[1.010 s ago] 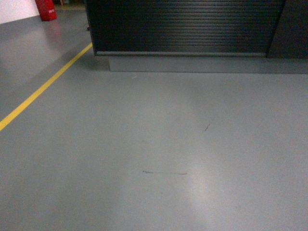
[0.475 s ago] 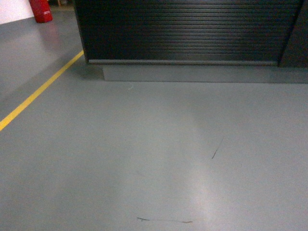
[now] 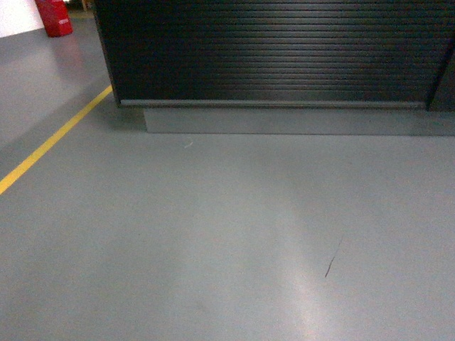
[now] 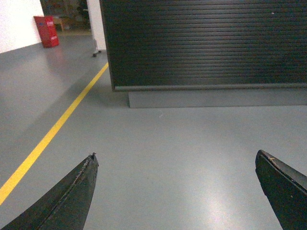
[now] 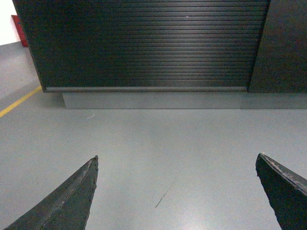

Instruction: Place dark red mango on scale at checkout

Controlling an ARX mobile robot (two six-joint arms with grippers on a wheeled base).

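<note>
The left tool point(image 4: 175, 160) is spread wide, its two dark fingers point(image 4: 72, 196) poking up from the bottom corners of the left wrist view with nothing between them but bare grey floor point(image 4: 182, 143). The right tool point(image 5: 175, 160) is spread just as wide and also holds nothing, and a thin dark scuff point(image 5: 164, 194) marks the floor between its fingers. Ahead of both tools stands the bench point(image 3: 270, 50), its ribbed black front sitting on a grey plinth point(image 3: 284, 121). Compared with a second ago the bench is nearer in the head view: its front fills more of the top of the picture, the plinth sits lower, and the short scuff point(image 3: 331, 259) on the floor has slid down and to the right, while the long faint scratch seen lower down earlier is now out of the picture. A yellow line point(image 3: 53, 138) runs along the floor on the left, past the bench's corner, and a red box point(image 3: 53, 18) stands far off beyond it. Only the front of the bench shows, not its top, so neither the mango nor the scale can be seen in any view, and I cannot tell where they lie relative to the tools.
</note>
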